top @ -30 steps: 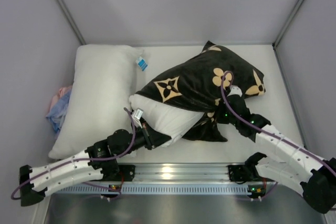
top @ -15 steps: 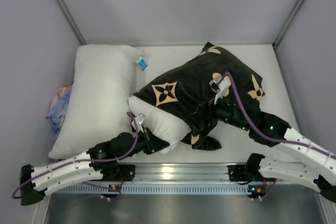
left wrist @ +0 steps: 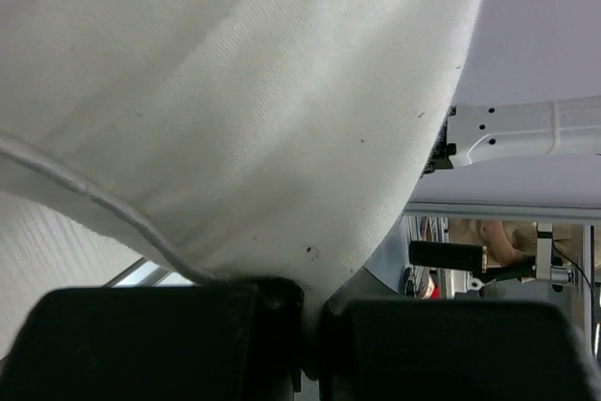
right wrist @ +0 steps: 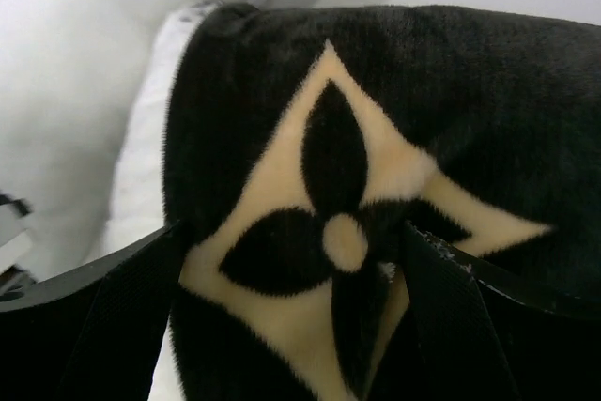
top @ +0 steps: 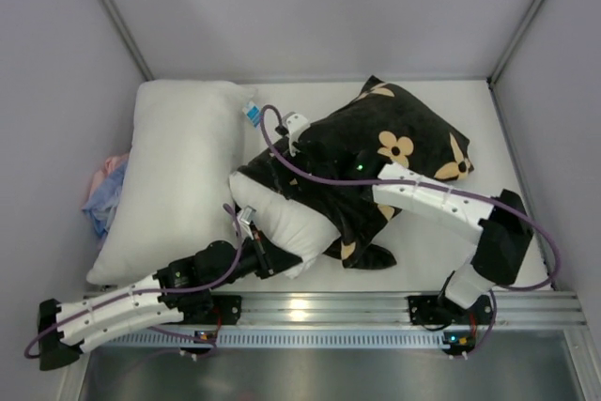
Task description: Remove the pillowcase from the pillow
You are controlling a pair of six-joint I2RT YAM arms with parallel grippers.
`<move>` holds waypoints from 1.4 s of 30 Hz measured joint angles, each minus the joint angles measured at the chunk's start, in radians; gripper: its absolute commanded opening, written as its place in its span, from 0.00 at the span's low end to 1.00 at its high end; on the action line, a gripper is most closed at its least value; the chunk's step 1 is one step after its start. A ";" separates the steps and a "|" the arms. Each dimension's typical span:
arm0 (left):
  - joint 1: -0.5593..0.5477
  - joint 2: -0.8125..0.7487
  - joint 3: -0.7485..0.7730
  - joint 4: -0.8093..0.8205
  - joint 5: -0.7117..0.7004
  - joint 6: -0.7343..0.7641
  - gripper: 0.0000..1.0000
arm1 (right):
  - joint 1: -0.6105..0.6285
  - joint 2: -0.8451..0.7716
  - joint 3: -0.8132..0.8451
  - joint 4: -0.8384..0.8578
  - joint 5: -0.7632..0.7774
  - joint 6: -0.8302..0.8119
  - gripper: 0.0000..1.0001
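The black velvety pillowcase [top: 413, 129] with tan flowers covers the far right part of the white pillow [top: 282, 218], whose near left end sticks out bare. My left gripper [top: 266, 257] is shut on that bare corner; the left wrist view shows white pillow fabric [left wrist: 235, 91] pinched between the black fingers [left wrist: 150, 345]. My right arm reaches left across the cover. Its gripper [top: 274, 164] is open over the cover's edge. In the right wrist view a tan four-point star [right wrist: 338, 232] lies between the spread fingers [right wrist: 122, 307], with the pillow [right wrist: 141, 176] just beside it.
A second white pillow [top: 178, 176] lies along the left side, with a small blue-white tag [top: 252, 115] by its far corner. A pink-blue cloth bundle [top: 103, 190] is wedged against the left wall. The metal rail [top: 300, 307] runs along the near edge.
My right gripper has let go of the cover's near right part, opened, and swung left across the cover to the star by its open edge. The left gripper has kept its hold.
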 measured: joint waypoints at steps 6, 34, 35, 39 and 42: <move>-0.001 -0.006 -0.010 -0.001 -0.004 -0.013 0.00 | 0.000 0.114 0.034 0.010 0.019 -0.062 0.62; 0.009 -0.041 -0.014 0.019 -0.048 -0.019 0.00 | -0.602 0.056 -0.021 -0.064 0.148 0.160 0.21; 0.007 -0.033 -0.014 0.019 -0.044 -0.019 0.00 | -0.581 0.033 -0.035 -0.062 0.142 0.158 0.38; 0.002 0.044 0.003 0.008 -0.022 -0.013 0.00 | -0.441 -0.108 -0.136 -0.048 0.174 0.136 0.98; -0.001 0.132 0.066 -0.008 -0.013 0.013 0.00 | -0.340 -0.286 -0.243 -0.048 0.157 0.137 0.99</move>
